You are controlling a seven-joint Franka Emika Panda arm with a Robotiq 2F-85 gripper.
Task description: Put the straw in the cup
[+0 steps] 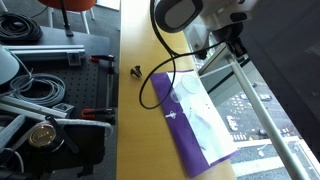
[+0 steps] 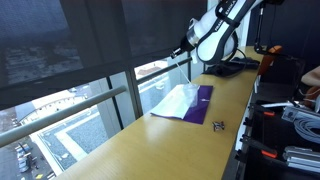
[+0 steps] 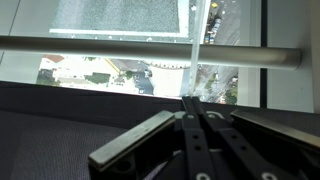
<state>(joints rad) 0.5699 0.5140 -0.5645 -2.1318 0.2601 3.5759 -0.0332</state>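
Note:
My gripper point(image 3: 190, 100) is shut on the straw point(image 3: 193, 50), a thin white stick that slants down from the fingertips toward the cloth. In both exterior views the gripper point(image 1: 236, 45) point(image 2: 186, 48) is raised above the far end of the table, close to the window rail. The purple cloth point(image 1: 185, 135) lies on the table below and nearer than the gripper. A pale glassy mass point(image 1: 195, 108) rests on it. I can pick out the cup's rim in it. The cup does not show in the wrist view.
A small black clip-like object point(image 1: 135, 70) point(image 2: 217, 125) lies on the wooden table point(image 1: 135, 120) beside the cloth. A black cable point(image 1: 160, 75) loops from the arm across the table. A window rail point(image 3: 150, 48) and glass lie just ahead of the gripper. Cables and gear fill the space beyond the table's other edge.

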